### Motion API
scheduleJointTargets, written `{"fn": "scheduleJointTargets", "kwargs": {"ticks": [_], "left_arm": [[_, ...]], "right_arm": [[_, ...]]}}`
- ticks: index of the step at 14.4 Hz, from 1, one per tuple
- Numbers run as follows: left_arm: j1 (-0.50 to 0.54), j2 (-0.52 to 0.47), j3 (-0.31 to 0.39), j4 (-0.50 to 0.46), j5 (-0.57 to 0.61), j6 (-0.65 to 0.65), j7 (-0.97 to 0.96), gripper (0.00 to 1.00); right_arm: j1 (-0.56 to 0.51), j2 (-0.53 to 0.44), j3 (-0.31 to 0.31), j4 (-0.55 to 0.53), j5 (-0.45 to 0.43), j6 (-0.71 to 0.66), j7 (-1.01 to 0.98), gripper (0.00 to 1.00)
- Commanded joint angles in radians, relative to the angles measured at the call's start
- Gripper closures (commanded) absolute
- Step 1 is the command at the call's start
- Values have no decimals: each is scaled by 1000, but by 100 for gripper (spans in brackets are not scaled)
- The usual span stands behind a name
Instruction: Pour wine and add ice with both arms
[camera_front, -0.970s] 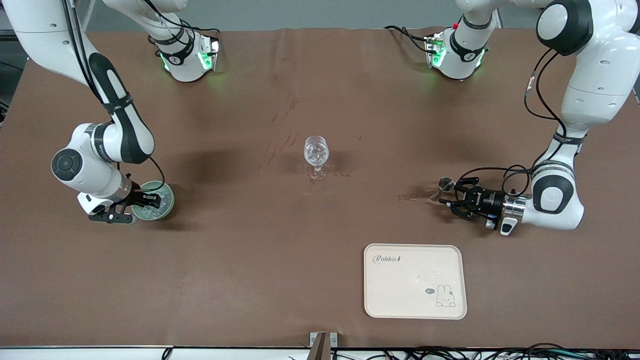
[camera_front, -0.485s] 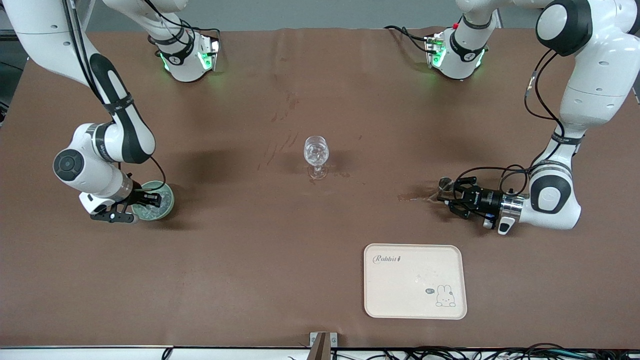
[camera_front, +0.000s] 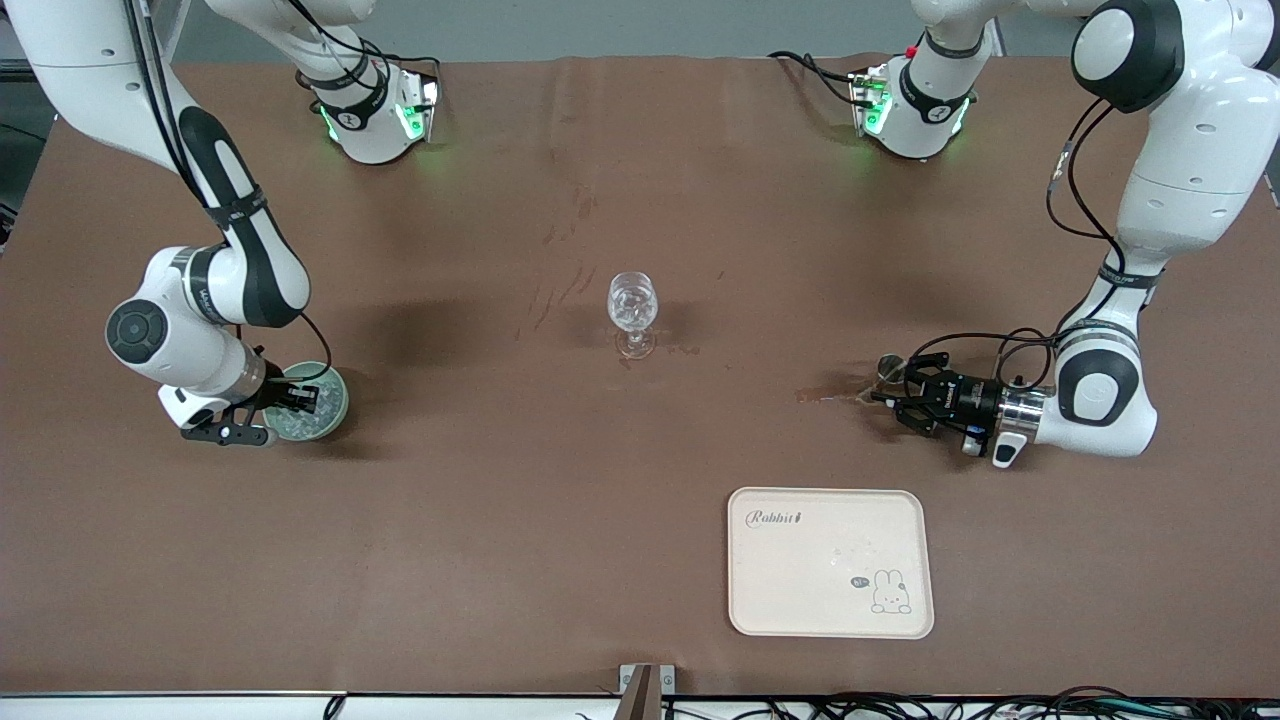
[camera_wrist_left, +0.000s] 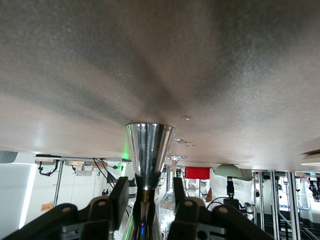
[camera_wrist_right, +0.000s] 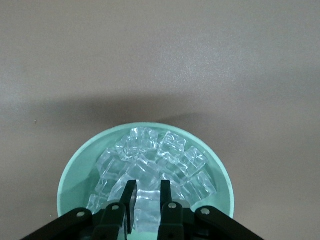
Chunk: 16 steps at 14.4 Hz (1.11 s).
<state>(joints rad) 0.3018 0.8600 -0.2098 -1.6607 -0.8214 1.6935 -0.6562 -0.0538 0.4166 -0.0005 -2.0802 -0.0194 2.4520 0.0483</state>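
A pale green bowl (camera_front: 336, 388) of clear ice (camera_front: 292, 424) stands near the right arm's end of the table. In the right wrist view my right gripper (camera_wrist_right: 148, 192) is down in the bowl (camera_wrist_right: 75, 170), its fingers closed on one cube of the ice (camera_wrist_right: 165, 155). In the front view it (camera_front: 304, 400) sits over the bowl. A small steel jigger (camera_front: 888, 368) stands near the left arm's end. My left gripper (camera_front: 893, 384) lies level with the table and is open, its fingers on either side of the jigger's (camera_wrist_left: 149, 150) waist with gaps showing.
A clear wine glass (camera_front: 633, 310) stands at the table's middle. A cream tray (camera_front: 760, 590) with a rabbit print lies nearer the front camera. A dark wet streak (camera_front: 825, 395) marks the cloth beside the jigger.
My left gripper has barely moved and still straddles the jigger. My right gripper has shifted slightly over the bowl.
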Motion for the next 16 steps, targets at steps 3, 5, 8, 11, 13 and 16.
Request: {"fn": "scheduleJointTargets", "kwargs": {"ticks": [3,5,8,11,13,16], "left_arm": [[0,-4,0,-10,-25,-6,29,66],[-1,-4,0,-10,-25,-6,29,71],[-1,-4,0,-10,-25,-6,29,77],[-1,-9,-3,-8,-27,-5,24,87],[-16,-21,-20,1,-68,1,-31,95],[-55,-61,-23,30,-76,5,-126,97]], "right_arm": [[2,-24,7,90,-2,-166,18,97],[2,-53,5,147,-2,-250,24,99],[-4,-111,2,241,-2,-359,31,100],[-9,-171,-4,357,-2,-451,28,99],[-18,-190,-4,451,-4,-536,25,99],[-24,-219,-6,586,-4,-733,16,100]]}}
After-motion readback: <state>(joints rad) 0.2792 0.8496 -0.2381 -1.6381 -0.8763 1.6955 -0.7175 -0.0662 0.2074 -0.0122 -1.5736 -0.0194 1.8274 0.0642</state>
